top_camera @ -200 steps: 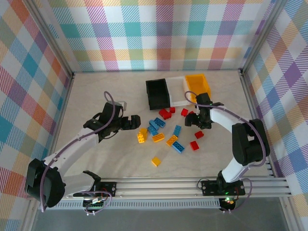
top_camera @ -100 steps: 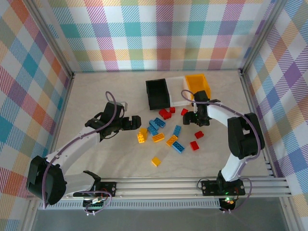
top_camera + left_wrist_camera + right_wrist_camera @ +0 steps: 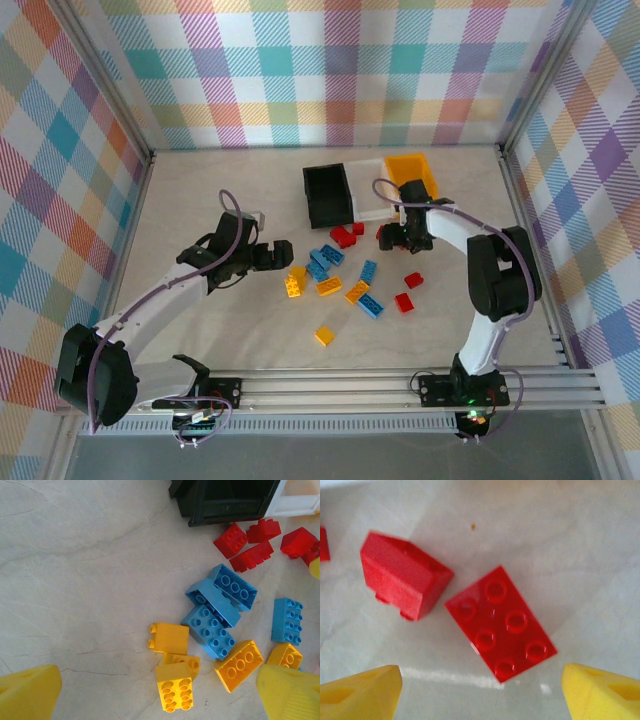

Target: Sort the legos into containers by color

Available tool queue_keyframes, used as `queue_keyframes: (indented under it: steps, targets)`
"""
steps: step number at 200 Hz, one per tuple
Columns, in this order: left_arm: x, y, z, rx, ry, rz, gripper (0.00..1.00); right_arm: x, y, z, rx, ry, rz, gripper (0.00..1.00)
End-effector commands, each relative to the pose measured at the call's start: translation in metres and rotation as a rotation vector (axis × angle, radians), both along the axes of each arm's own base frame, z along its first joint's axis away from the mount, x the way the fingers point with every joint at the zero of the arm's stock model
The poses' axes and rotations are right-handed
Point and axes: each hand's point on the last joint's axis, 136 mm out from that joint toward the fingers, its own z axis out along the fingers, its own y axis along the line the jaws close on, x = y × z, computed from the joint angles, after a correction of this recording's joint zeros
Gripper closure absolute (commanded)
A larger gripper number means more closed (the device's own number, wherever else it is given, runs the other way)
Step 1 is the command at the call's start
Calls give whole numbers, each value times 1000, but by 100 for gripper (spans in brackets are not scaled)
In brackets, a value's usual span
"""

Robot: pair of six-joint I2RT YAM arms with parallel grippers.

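Red, blue and yellow-orange legos lie loose on the table's middle. My left gripper (image 3: pixel 281 254) is open beside a yellow brick (image 3: pixel 294 284). In the left wrist view its yellow fingers (image 3: pixel 30 692) flank three yellow bricks (image 3: pixel 175 685), with blue bricks (image 3: pixel 215 630) and red bricks (image 3: pixel 231 539) beyond. My right gripper (image 3: pixel 397 240) is open above a flat red brick (image 3: pixel 501 624); a second red brick (image 3: pixel 402 582) lies on its side to the left. The black bin (image 3: pixel 328 195), white bin (image 3: pixel 368 205) and yellow-orange bin (image 3: pixel 412 175) stand together at the back.
Two red bricks (image 3: pixel 408 292) and a blue one (image 3: pixel 370 306) lie in front of the right gripper. A lone yellow brick (image 3: pixel 324 336) sits nearer the front rail. Plaid walls enclose the table on three sides.
My right gripper has shifted slightly back, above the red bricks in front of the white bin. The left arm has barely moved.
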Motion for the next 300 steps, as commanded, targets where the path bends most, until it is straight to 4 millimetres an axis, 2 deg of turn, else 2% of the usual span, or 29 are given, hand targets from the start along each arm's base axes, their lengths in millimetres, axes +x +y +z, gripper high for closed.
queue_keyframes:
  steps: [1, 50, 83, 103, 146, 201, 245, 300]
  targets:
    - [-2, -2, 11, -13, -10, 0, 0, 14, -2, -1, -42, -16, 21, 17]
    - [-6, 5, 10, 17, -16, 6, 0, 21, 7, -7, -23, 14, 68, 20]
    - [-8, 7, 8, 24, -13, 7, 0, 13, 18, -3, 41, 23, 99, 28]
    - [-7, 7, 6, 23, -12, 7, 0, 5, 23, 1, 52, 12, 107, 29]
    - [-7, 5, 3, 16, -1, 2, 0, 4, 13, -5, -6, 31, 87, 32]
    - [-9, 10, 1, 22, 2, 14, 0, 12, 4, -13, -70, 34, 68, 44]
    - [-8, 10, 0, 15, 8, 16, 0, 18, 3, -13, -84, 29, 64, 52]
    - [-8, 10, 0, 10, 14, 18, 0, 10, 3, -6, -62, 22, 51, 63]
